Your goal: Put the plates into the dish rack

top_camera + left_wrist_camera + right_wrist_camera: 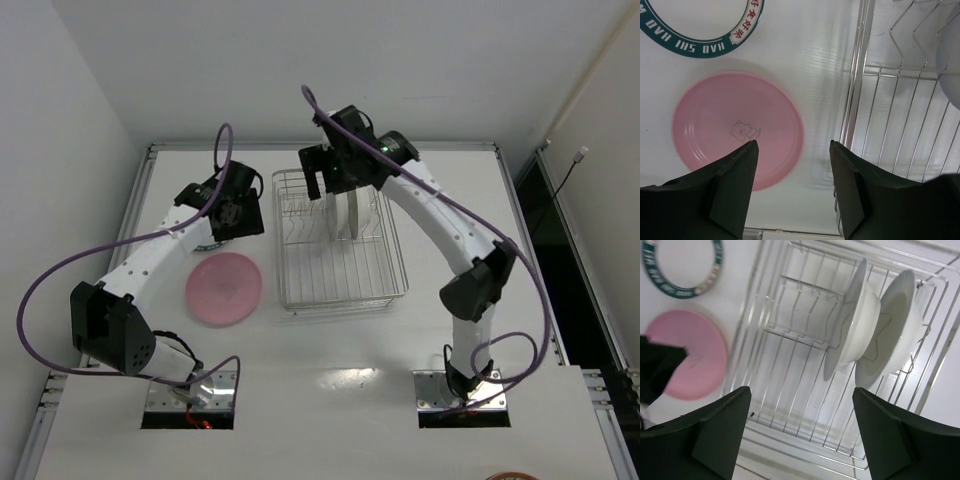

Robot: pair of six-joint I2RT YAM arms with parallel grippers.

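The dish rack (342, 285) stands mid-table. Two whitish plates (350, 215) stand upright between its tines, seen in the right wrist view as one (855, 325) beside the other (897, 325). The pink plate (224, 288) lies flat on the table left of the rack (857, 90). The plate with the dark patterned rim (705, 47) lies beyond the pink plate (735, 130); my left arm hides it in the top view. My left gripper (243, 215) is open and empty, above the table between the pink plate and the rack. My right gripper (328, 185) is open and empty above the rack's far end.
The table's raised rim (320, 146) runs along the far edge, with a white wall behind it. Purple cables loop off both arms. My left gripper (655, 370) shows dark in the right wrist view, over the pink plate (695, 340).
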